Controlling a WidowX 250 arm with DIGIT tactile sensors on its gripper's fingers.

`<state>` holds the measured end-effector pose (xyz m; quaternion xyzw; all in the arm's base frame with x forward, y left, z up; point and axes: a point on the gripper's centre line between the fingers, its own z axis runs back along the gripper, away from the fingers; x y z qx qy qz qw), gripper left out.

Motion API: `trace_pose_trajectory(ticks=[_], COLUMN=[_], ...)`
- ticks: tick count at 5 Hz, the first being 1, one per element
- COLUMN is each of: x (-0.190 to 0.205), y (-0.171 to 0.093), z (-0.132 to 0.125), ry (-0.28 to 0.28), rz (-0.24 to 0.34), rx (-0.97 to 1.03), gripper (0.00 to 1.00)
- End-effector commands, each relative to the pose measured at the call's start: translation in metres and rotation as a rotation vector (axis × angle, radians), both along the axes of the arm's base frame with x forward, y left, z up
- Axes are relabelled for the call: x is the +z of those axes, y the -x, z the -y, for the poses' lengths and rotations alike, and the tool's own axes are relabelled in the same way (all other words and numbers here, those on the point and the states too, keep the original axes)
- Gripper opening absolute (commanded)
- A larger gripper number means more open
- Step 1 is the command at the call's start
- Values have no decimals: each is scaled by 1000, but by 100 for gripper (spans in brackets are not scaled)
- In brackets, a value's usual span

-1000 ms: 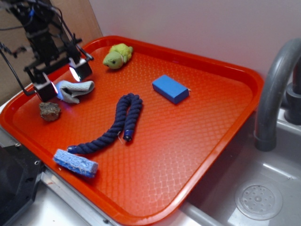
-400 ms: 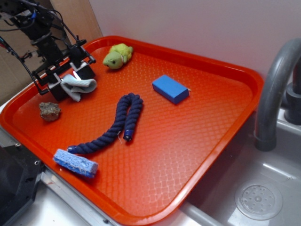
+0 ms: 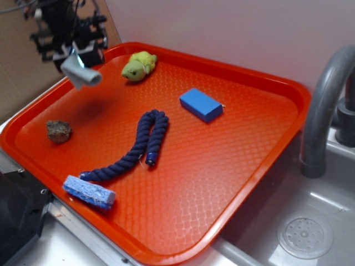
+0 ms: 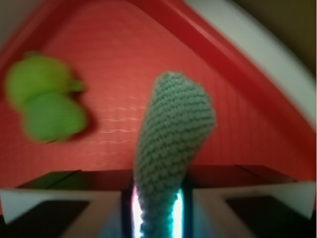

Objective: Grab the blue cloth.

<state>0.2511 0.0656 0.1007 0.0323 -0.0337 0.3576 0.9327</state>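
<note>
Even bright light, exterior view sharp, wrist view blurred, green toy [image 4: 44, 106] smeared

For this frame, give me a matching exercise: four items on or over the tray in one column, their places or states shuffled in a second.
Items:
1. blue cloth
2. green plush toy
3. blue sponge
4. blue block

Places or states:
A. at the tray's near edge, by the rope's end
B. pinched in the tool, hanging clear of the tray
C. at the tray's far rim
D. lying alone, right of the rope

Pairs: 1-B, 2-C, 3-A, 4-D
</note>
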Motion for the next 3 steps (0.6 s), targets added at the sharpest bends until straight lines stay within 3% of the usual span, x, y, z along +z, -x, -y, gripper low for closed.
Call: trace_pose_trajectory(ticks=[1,2,3], x=[103,152,173], y=[-10,-7,-7], z=[54,79,90], ry=[20,92,161], rz=[87,197,228], rx=[-505,-755,-950], gripper=[0,0,0])
